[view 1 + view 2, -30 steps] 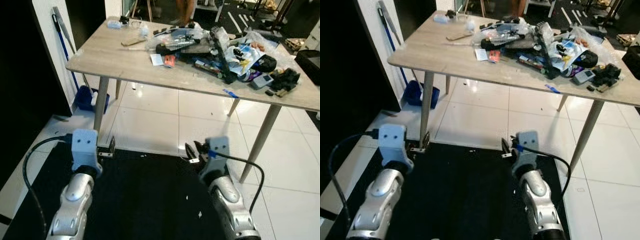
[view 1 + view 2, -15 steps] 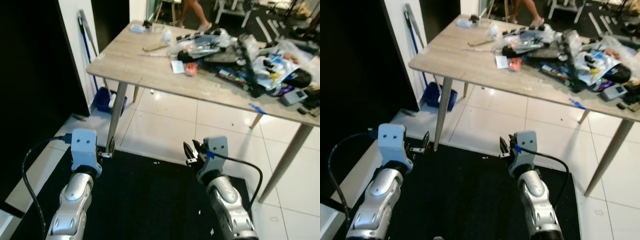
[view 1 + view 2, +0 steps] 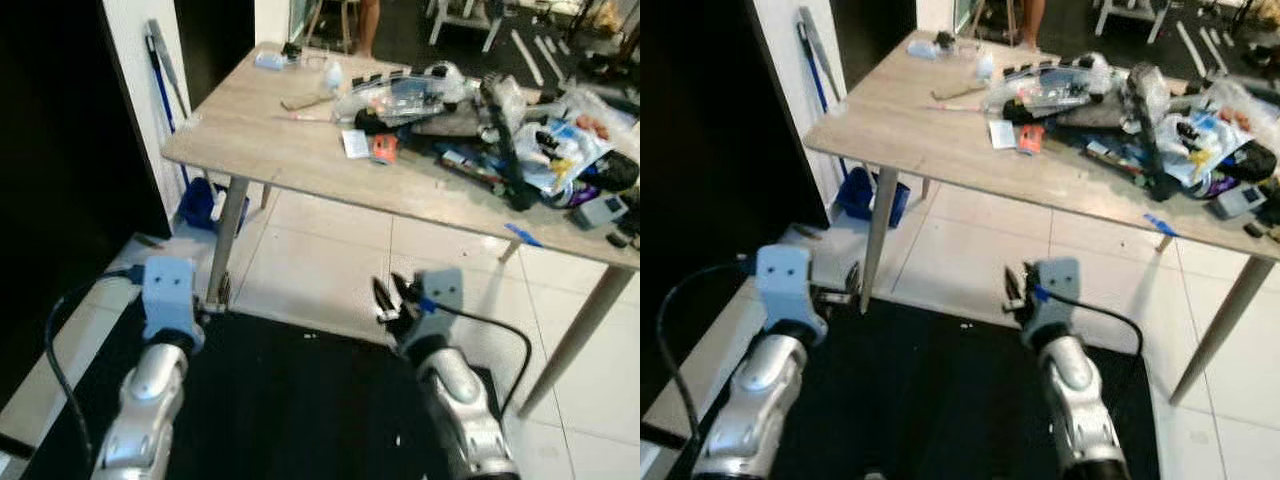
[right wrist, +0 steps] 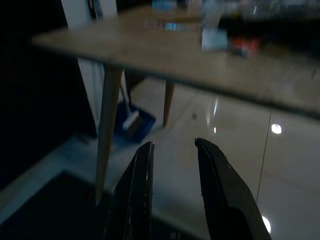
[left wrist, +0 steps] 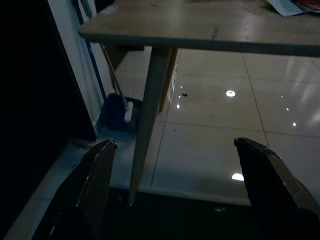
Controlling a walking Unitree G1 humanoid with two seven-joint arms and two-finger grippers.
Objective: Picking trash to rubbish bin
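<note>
- A light wooden table [image 3: 260,130] stands ahead of the robot on a white tiled floor [image 3: 320,270]; its near left corner is bare wood.
- The trash [image 3: 500,130] lies in a loose heap of plastic bags, wrappers and dark items along the far edge and toward the right end of the table.
- A small white card [image 3: 355,143] and an orange packet [image 3: 384,148] sit side by side just left of the heap, near the middle of the table.
- A grey device with a screen [image 3: 600,210] rests near the right end, by the near edge; a strip of blue tape [image 3: 522,235] lies on the near edge itself.
- A small bottle [image 3: 333,73] and a few small items sit at the far left corner; blur makes them hard to identify.
- The left gripper [image 5: 172,187] hangs low in front of the near left table leg [image 5: 147,115], fingers spread wide and holding nothing.
- The right gripper [image 4: 172,190] is also low, below the near edge, its fingers [image 4: 137,190] a narrow gap apart and empty.
- A blue dustpan [image 3: 200,203] and a broom handle [image 3: 165,80] lean by the white wall [image 3: 135,90] left of the table.
- A black mat [image 3: 290,410] lies under both arms.
- A person's legs [image 3: 365,20] show beyond the far edge.
</note>
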